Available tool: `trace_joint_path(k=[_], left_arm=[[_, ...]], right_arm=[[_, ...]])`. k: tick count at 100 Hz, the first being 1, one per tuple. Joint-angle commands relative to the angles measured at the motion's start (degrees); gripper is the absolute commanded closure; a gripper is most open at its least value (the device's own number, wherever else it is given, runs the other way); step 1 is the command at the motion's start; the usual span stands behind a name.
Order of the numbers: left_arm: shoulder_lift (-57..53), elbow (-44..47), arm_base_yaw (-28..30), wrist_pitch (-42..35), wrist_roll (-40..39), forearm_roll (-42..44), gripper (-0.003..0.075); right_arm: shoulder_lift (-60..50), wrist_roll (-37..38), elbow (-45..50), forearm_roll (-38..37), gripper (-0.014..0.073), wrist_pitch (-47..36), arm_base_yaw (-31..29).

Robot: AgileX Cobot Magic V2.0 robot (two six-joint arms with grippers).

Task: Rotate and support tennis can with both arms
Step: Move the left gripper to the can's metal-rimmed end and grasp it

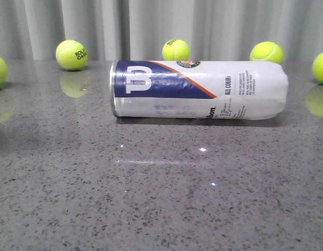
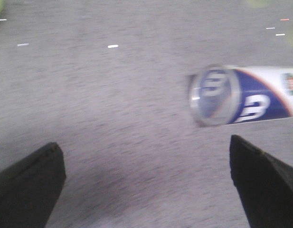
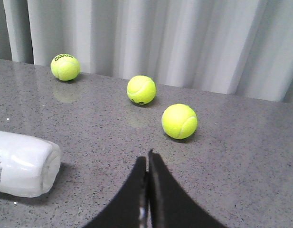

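Observation:
The tennis can [image 1: 198,90] lies on its side on the grey table, silver rim to the left, navy section with the white W facing the front camera. No arm shows in the front view. In the blurred left wrist view my left gripper [image 2: 147,149] is open and empty, its fingers wide apart, with the can's rim end [image 2: 215,95] beyond the right-hand finger and apart from it. In the right wrist view my right gripper [image 3: 147,159] is shut and empty, above the table, with the can's white end [image 3: 25,164] off to one side.
Several yellow-green tennis balls lie along the table's back edge before a grey curtain: one [image 1: 71,54], one [image 1: 176,50], one [image 1: 266,53], and two at the side edges. Three balls show in the right wrist view, the nearest [image 3: 179,121] just beyond my shut fingers.

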Motion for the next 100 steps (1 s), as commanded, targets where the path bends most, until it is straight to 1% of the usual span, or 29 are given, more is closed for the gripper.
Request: trace_joint_path(k=[1,8,23,35,45,58,72,89,100], left_arm=[[2.1,-1.9,0.0,-1.5,8.0,-14.1,0.0048],[4.6,-1.9,0.0,0.3,12.9,-21.1,0.0048],[10.7,-1.9,-0.1,6.5,21.6,-31.5,0.0049],[14.8,-1.9,-1.3,8.1,24.5,-34.7,0.0049],[17.7,-1.9,-3.2,7.9,26.2,-36.9,0.0049],[21.2,-2.1,-5.7,9.1,29.9,-42.0,0.0049],[24.6,-3.1,-8.8,9.4,31.8,-45.5,0.0049],[28.2,-5.6,-11.8,9.4,33.1,-48.1,0.0049],[30.0,-7.5,-13.4,9.4,33.6,-48.2,0.0050]], right_arm=[[0.4,-0.1,-1.4,0.3,0.0660,-4.7,-0.4],[0.4,-0.1,-1.4,0.3,0.0660,-4.7,-0.4],[0.4,-0.1,-1.4,0.3,0.0660,-4.7,-0.4],[0.4,-0.1,-1.4,0.3,0.0660,-4.7,-0.4],[0.4,-0.1,-1.4,0.3,0.0660,-4.7,-0.4],[0.4,-0.1,-1.4,0.3,0.0660,-4.7,-0.4],[0.4,-0.1,-1.4,0.3,0.0660,-4.7,-0.4],[0.4,-0.1,-1.4,0.3,0.0660,-4.7,-0.4],[0.4,-0.1,-1.4,0.3,0.0660,-4.8,-0.4]])
